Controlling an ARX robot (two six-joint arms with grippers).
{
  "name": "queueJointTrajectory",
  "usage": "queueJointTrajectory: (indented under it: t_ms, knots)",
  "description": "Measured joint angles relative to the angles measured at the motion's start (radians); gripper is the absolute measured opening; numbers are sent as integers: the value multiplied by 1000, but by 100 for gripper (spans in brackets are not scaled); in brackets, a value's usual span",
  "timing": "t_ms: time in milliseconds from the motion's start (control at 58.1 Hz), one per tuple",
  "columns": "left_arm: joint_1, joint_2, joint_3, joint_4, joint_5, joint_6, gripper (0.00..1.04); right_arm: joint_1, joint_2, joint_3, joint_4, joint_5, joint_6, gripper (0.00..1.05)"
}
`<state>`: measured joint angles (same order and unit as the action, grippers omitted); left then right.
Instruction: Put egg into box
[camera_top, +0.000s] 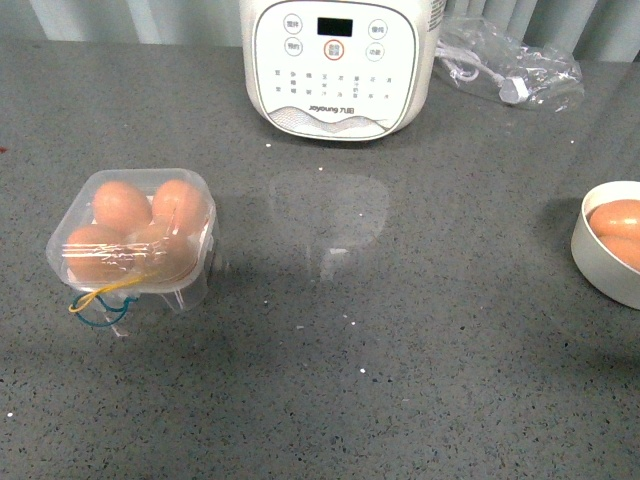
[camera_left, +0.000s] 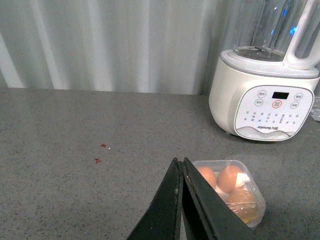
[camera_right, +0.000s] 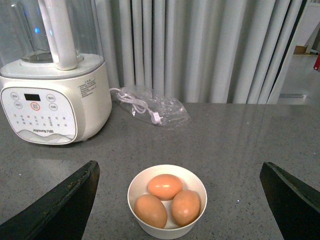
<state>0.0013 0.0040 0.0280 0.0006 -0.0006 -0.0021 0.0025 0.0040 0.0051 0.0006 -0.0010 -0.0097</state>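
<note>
The clear four-cell box (camera_top: 185, 288) stands on the left of the grey counter with orange-brown eggs (camera_top: 121, 205) in all its cells; the clear lid appears to lie over them. Yellow and blue strings (camera_top: 100, 300) hang from its front. Neither gripper shows in the front view. My left gripper (camera_left: 180, 161) is shut and empty, raised near the box (camera_left: 256, 190). My right gripper (camera_right: 179, 167) is wide open and empty, with the white bowl (camera_right: 165, 231) between its fingers, farther off. The bowl holds three brown eggs (camera_right: 165, 186).
The white cooker with buttons (camera_top: 335, 60) stands at the back centre. A clear plastic bag with a white cable (camera_top: 505, 65) lies at the back right. The white bowl (camera_top: 590, 265) sits at the right edge. Curtains hang behind the counter.
</note>
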Motion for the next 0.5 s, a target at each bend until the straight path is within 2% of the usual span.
queueJointTrajectory:
  t_ms: [86,276,499]
  knots:
    - [0,0,0,0,0,-1,12,0,0,0,0,0,0,97]
    - [0,0,0,0,0,0,57,0,0,0,0,0,0,97]
    - [0,0,0,0,0,-1,94,0,0,0,0,0,0,97]
